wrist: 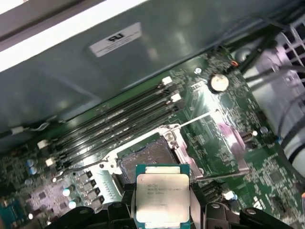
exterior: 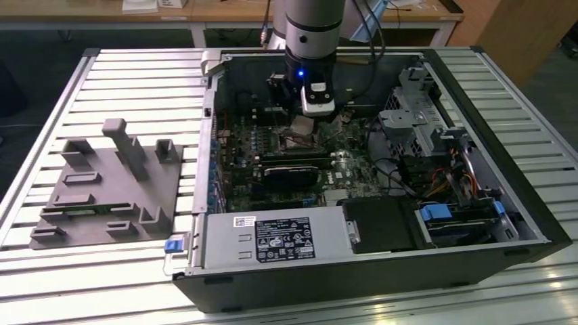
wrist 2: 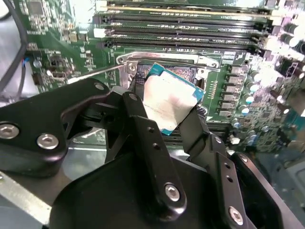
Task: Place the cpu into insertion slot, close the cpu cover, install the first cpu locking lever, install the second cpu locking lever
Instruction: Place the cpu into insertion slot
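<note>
My gripper (wrist 2: 167, 109) is shut on the cpu (wrist 2: 172, 101), a thin square chip with a pale metal face and a green rim. Black fingers (wrist: 127, 202) press on two opposite edges of the cpu (wrist: 162, 194). The chip hangs slightly tilted just above the open insertion slot (wrist: 145, 157). A silvery plate that looks like the cpu cover (wrist: 233, 143) stands raised beside the slot. Two thin metal locking levers (wrist: 195, 119) stick out free from the slot's frame. In the exterior view the gripper (exterior: 305, 124) reaches down inside the computer case, over the motherboard's middle.
Long black memory slots (wrist: 119, 121) run right next to the socket. The case holds a power supply (exterior: 271, 240), a drive cage (exterior: 424, 128) and loose cables (exterior: 451, 176). A grey fixture block (exterior: 108, 183) sits on the slatted table at the exterior view's left.
</note>
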Motion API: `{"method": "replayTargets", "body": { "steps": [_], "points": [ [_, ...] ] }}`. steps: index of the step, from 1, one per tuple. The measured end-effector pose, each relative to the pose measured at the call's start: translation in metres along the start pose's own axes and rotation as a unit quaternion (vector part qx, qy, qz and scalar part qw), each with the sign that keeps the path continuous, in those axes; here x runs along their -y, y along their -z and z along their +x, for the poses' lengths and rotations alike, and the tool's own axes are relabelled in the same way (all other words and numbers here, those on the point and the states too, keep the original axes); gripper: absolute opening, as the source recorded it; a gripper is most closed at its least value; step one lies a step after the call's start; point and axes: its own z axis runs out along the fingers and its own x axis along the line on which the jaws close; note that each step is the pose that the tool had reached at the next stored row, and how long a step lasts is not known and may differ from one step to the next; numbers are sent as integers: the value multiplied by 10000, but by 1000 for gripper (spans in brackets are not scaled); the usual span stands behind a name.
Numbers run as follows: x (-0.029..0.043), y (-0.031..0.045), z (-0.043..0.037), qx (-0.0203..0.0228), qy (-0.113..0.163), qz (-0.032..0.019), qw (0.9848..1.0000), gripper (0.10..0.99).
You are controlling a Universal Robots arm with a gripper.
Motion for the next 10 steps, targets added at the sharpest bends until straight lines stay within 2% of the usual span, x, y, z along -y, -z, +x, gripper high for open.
{"method": "replayTargets", "body": {
  "steps": [5, 10],
  "points": [
    [0, -1, 0, 39, -400, 15, 9992, 537],
    [0, -3, 0, 75, -800, 27, 9968, 537]
  ]
}}
